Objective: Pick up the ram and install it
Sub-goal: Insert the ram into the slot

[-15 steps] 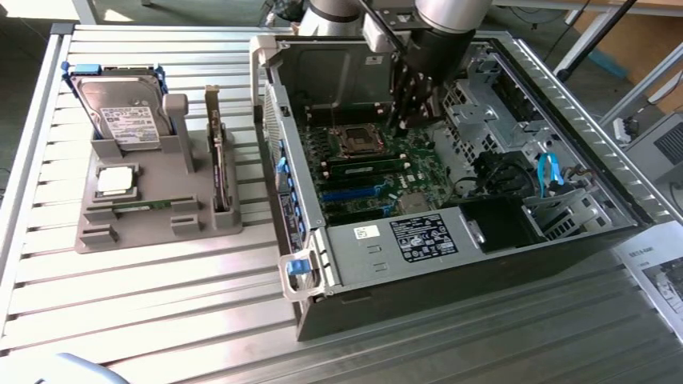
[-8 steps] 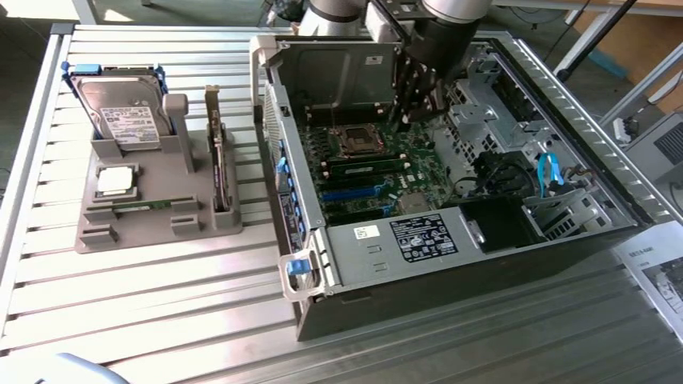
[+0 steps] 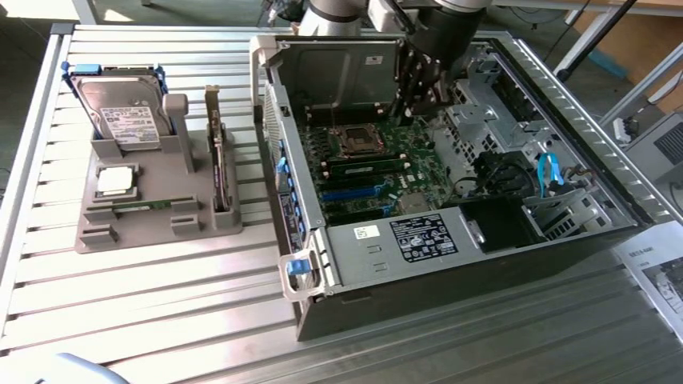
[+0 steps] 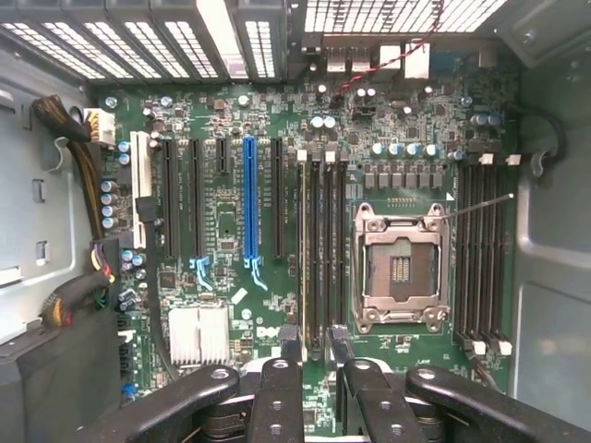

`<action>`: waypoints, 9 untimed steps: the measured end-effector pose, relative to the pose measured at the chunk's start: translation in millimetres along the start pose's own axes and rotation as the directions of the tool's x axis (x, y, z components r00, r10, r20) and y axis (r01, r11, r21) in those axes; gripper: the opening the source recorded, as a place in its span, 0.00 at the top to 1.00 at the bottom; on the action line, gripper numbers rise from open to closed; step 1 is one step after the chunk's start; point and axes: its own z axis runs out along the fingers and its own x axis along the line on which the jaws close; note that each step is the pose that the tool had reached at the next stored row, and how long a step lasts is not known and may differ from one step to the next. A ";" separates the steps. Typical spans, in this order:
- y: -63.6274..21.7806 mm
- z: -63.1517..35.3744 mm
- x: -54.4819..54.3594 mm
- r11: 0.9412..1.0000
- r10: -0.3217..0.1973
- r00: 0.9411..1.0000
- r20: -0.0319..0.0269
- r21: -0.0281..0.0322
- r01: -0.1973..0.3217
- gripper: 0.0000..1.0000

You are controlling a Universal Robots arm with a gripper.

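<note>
No text can be read: the white label [image 3: 133, 125] on the hard drive [image 3: 110, 94], the black label [image 3: 424, 238] and white sticker [image 3: 364, 233] on the power supply [image 3: 376, 258], and the printed sheet [image 3: 655, 276] carry illegible print.

Black gripper [image 4: 314, 345], green motherboard [image 4: 218, 198], blue slot [image 4: 248, 198]

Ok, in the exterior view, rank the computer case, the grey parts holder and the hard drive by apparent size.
Largest to smallest:
1. computer case
2. grey parts holder
3. hard drive, standing upright in that holder
</note>
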 end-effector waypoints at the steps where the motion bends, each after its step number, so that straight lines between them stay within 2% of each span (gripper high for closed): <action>1: 0.0 -1.2 0.0 1.000 0.000 1.000 0.000 0.000 0.000 0.75; 9: -0.1 -10.4 -0.1 1.000 0.000 1.000 0.000 0.000 0.000 0.75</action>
